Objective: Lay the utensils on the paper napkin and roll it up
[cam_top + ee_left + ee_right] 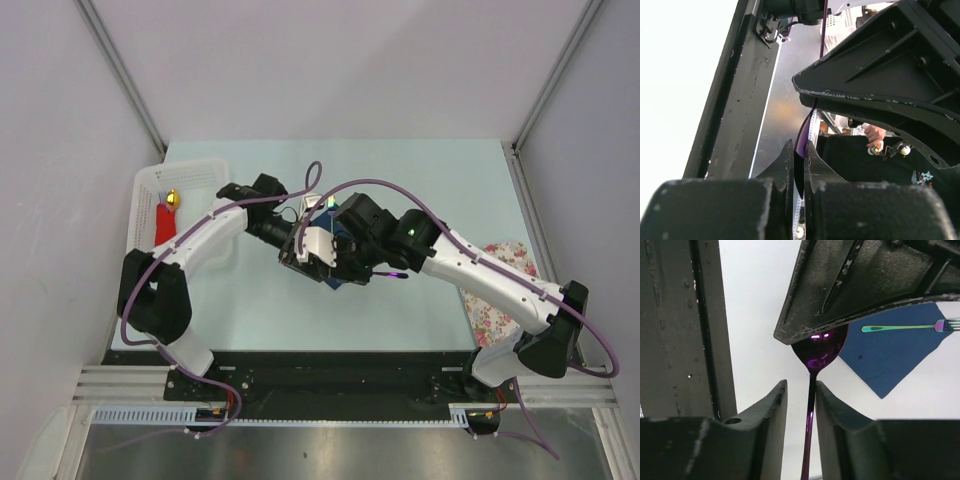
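Right wrist view: the purple spoon (pixel 813 358) hangs above the surface (pixel 760 300) beside the navy napkin (pixel 890 360) bearing the fork (pixel 900 328), its bowl clamped in the left pincer (pixel 798 149), its handle between the slightly parted fingers of the right pincer (pixel 801 386).

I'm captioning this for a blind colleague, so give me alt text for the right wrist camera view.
A purple iridescent spoon stands between the right gripper's open fingers, which flank its handle without pinching it; a black robot part hides the bowl's top. Behind, a fork lies on the navy paper napkin on a pale table.
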Tool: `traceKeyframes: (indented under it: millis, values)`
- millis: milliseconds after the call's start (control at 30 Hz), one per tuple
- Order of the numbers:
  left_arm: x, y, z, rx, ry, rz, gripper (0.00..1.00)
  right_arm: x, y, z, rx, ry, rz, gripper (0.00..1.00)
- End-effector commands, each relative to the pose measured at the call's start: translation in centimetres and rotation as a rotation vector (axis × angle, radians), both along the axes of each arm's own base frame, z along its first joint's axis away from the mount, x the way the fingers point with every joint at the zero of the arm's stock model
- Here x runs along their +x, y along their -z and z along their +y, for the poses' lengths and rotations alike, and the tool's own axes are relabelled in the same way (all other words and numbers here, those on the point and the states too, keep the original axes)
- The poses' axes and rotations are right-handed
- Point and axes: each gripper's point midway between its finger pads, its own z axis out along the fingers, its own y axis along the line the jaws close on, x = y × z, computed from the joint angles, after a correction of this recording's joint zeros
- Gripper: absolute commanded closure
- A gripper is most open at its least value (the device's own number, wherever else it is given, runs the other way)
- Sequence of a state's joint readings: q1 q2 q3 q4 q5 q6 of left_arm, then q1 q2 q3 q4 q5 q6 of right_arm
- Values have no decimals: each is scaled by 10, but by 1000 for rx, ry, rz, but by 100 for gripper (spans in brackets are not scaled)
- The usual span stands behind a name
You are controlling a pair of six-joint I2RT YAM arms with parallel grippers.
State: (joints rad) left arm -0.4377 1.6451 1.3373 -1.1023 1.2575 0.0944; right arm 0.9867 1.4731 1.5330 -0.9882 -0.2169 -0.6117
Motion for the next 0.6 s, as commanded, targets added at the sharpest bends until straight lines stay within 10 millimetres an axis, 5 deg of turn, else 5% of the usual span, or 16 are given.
traceKeyframes:
  millis: [0, 300, 500, 567]
  values:
    - [-6, -15, 2, -60, 0, -19, 100, 1, -22, 6, 83, -9, -54, 69]
    - [-7, -13, 2, -54, -2, -24, 100, 0, -33, 12, 103, -21, -59, 68]
    - [-8, -13, 3, -53, -2, -23, 100, 0, -29, 13, 92, -31, -62, 78]
    - [-9, -13, 3, -58, -1, -26, 100, 0, -29, 14, 89, -37, -64, 89]
